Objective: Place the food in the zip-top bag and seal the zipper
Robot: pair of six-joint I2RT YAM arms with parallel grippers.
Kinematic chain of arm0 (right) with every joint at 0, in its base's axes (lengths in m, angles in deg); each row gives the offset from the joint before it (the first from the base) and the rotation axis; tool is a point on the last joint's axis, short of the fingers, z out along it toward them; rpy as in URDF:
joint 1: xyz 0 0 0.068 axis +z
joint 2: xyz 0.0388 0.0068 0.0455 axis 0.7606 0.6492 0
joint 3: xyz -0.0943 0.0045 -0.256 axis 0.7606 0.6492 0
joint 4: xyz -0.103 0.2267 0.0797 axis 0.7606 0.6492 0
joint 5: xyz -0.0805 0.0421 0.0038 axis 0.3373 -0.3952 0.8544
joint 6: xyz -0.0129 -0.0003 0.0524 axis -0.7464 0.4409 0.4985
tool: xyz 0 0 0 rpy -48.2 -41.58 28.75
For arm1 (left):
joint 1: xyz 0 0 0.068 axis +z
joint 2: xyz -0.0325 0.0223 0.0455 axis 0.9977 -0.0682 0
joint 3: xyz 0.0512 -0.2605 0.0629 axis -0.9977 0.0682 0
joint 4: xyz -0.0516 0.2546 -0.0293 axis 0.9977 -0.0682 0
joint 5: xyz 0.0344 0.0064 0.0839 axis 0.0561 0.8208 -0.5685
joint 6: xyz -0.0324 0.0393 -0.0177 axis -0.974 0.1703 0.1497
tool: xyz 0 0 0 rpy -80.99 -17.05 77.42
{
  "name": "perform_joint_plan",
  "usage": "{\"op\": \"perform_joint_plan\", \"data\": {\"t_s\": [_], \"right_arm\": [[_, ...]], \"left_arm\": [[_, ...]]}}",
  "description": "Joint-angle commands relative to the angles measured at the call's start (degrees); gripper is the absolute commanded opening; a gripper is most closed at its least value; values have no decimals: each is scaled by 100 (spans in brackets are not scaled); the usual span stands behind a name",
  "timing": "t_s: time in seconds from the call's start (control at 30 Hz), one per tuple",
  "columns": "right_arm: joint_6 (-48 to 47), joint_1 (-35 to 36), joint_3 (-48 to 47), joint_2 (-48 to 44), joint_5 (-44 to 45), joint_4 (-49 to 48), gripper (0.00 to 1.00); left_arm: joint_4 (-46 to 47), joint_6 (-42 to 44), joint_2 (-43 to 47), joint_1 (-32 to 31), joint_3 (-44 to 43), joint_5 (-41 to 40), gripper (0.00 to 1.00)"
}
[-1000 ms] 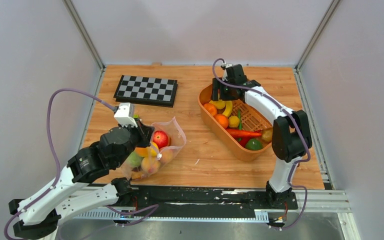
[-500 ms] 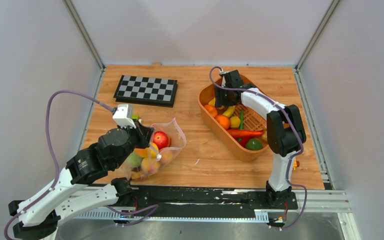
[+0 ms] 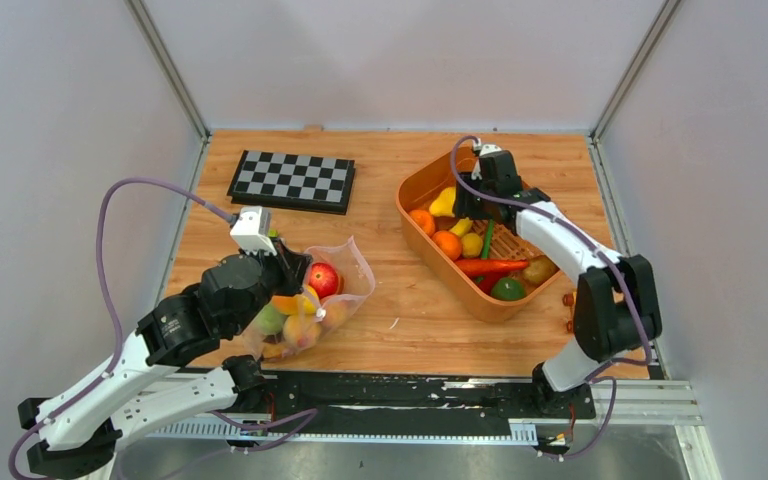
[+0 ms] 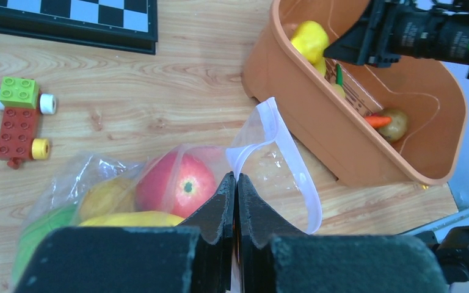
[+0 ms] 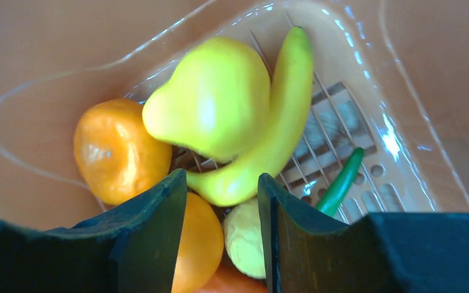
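Observation:
The zip-top bag (image 3: 345,262) lies on the table's left half with food in it: a red apple (image 4: 180,183) and yellow and green fruit (image 3: 285,320). My left gripper (image 4: 235,178) is shut on the bag's mouth edge, where the whitish zipper (image 4: 299,177) loops open to the right. My right gripper (image 5: 221,190) is down inside the orange tub (image 3: 415,240). Its jaws stand apart over the near end of a yellow banana (image 5: 269,128). A yellow pear (image 5: 214,97) and an orange (image 5: 119,152) lie just beyond.
A carrot (image 3: 490,267), a green fruit (image 3: 507,289) and more toy food fill the tub. The checkerboard (image 3: 292,180) lies at the back left. A wheeled block toy (image 4: 17,116) sits left of the bag. Grey walls close three sides.
My right gripper has moved right and nearer inside the tub, uncovering the yellow pear, and its jaws have narrowed. The left gripper and bag have stayed put.

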Motion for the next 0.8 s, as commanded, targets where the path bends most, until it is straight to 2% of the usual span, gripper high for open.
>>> {"op": "perform_joint_plan", "data": {"t_s": [0.0,0.13,0.17,0.23,0.27,0.37,0.53,0.67,0.77], "right_arm": [[366,-160,376,-777,-292,-442,35],[455,-177,815,-1331,-459,-677,35],[461,-185,912,-1405,-467,-780,39],[487,-207,948,-1401,-502,-880,54],[517,-224,877,-1321,-550,-843,59],[519,-239,446,-896,-828,-723,67],[619,-237,-373,259,-982,-693,71],[603,-248,-1167,1101,-757,-193,76],[491,-245,-1328,1432,-562,-58,80]], "left_arm": [[365,-40,-27,-2,-33,32,8],[401,-6,-94,2,-48,59,8],[420,-7,-111,3,-48,77,8],[469,-2,-158,-2,-39,123,8],[498,-2,-189,-1,-39,163,8],[525,-2,-240,5,-46,221,8],[517,7,-238,-2,-80,206,8],[393,-9,-163,-2,-112,114,8],[320,-12,-107,-2,-123,34,8]]}}
